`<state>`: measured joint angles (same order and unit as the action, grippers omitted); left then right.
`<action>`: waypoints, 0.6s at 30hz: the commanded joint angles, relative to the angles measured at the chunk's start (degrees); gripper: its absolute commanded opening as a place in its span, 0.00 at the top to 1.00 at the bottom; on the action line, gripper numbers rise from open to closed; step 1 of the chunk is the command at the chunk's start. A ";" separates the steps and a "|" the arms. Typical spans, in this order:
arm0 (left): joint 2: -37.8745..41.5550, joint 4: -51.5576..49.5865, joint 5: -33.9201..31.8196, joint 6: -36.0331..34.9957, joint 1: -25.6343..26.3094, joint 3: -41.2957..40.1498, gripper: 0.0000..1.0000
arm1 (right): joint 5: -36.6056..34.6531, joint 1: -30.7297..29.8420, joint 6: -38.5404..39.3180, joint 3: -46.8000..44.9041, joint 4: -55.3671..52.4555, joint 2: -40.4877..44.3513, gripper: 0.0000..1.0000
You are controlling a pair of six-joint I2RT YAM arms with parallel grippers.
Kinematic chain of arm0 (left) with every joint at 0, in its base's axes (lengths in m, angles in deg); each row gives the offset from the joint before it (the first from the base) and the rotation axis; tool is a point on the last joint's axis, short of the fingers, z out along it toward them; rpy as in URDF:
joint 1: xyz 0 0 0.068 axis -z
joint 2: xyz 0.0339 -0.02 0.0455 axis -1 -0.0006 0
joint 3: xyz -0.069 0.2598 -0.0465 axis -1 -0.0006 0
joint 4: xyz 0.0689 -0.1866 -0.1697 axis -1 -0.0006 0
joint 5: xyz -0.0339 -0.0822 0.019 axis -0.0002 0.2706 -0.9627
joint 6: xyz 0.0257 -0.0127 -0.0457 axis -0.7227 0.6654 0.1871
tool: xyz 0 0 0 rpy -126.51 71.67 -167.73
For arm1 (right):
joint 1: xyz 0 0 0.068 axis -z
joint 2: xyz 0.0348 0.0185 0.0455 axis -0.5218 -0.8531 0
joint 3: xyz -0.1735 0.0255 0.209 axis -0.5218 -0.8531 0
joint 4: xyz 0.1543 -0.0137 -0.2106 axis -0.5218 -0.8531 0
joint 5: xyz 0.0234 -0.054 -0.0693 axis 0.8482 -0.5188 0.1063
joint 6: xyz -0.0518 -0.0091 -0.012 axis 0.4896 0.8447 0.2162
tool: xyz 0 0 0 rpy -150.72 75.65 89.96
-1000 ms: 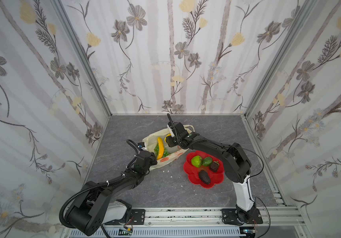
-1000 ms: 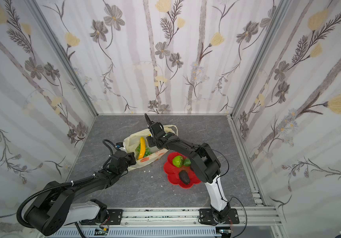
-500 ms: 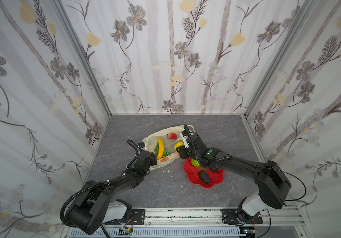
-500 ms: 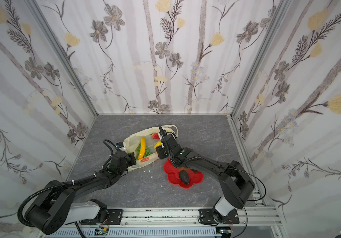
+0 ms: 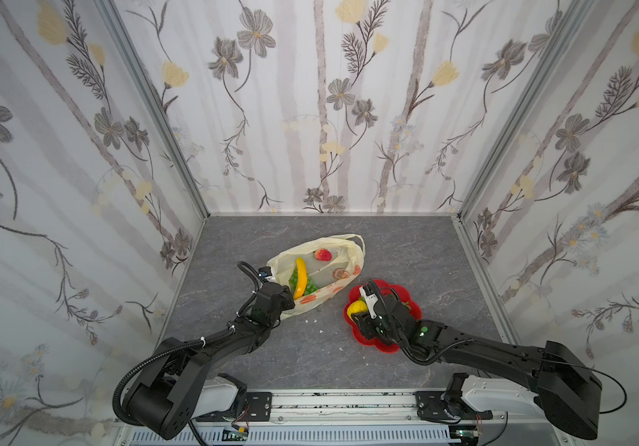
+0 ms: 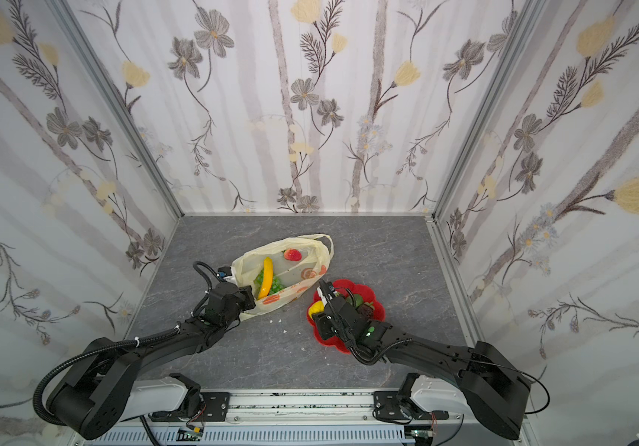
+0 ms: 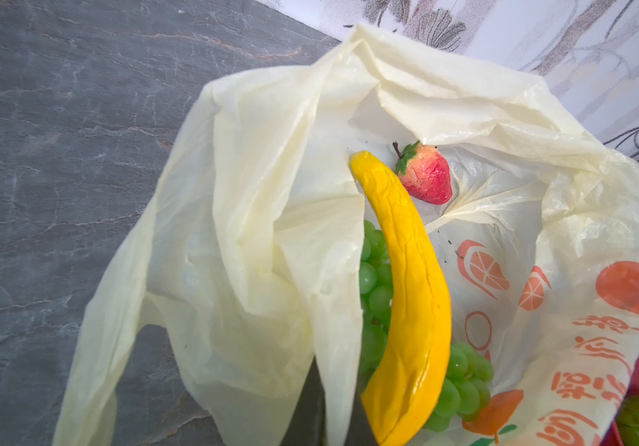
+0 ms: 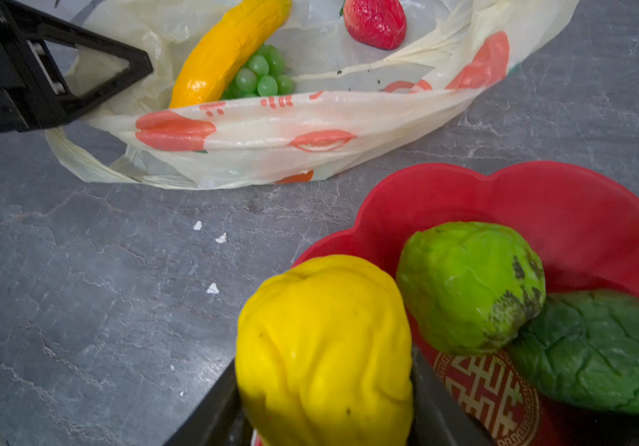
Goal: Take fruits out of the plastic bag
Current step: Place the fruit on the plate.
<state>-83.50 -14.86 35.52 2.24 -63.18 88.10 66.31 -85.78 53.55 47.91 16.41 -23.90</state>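
Grey stone desk [image 5: 310, 355] between flowered walls: the lemon [image 8: 325, 347] sits clamped in the half-open right tool [image 5: 361, 309], which a second ago was reaching into the bag [image 7: 252, 193] and now hangs over the plate [image 8: 541, 200] rim, a green citrus [image 8: 468, 285] just beside its tip. One more fruit is out, I judge, wanting only release. Ahead of the left tool [image 5: 287, 295], still pinched shut on the bag's rim, banana [image 7: 406, 289], grapes [image 7: 375, 278] and strawberry [image 7: 426, 181] remain inside.
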 commanded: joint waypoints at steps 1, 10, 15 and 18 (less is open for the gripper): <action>-0.29 1.40 -0.36 0.36 -0.07 0.20 0.92 | -0.71 -0.51 -0.42 -2.64 5.52 1.72 0.50; -0.50 1.66 -0.43 0.46 -0.04 0.07 0.92 | -2.12 -0.65 1.45 -8.52 11.81 5.35 0.51; -0.53 1.66 -0.53 0.42 -0.11 -0.03 0.92 | -3.49 -0.68 1.45 -10.49 16.26 4.57 0.51; -0.64 1.74 -0.50 0.41 -0.15 0.04 0.92 | -4.10 -0.67 1.48 -10.84 18.50 2.75 0.51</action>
<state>-84.03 -14.37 35.55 2.37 -63.18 88.08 63.82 -86.46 54.64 37.27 29.24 -20.03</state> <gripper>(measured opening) 0.081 0.520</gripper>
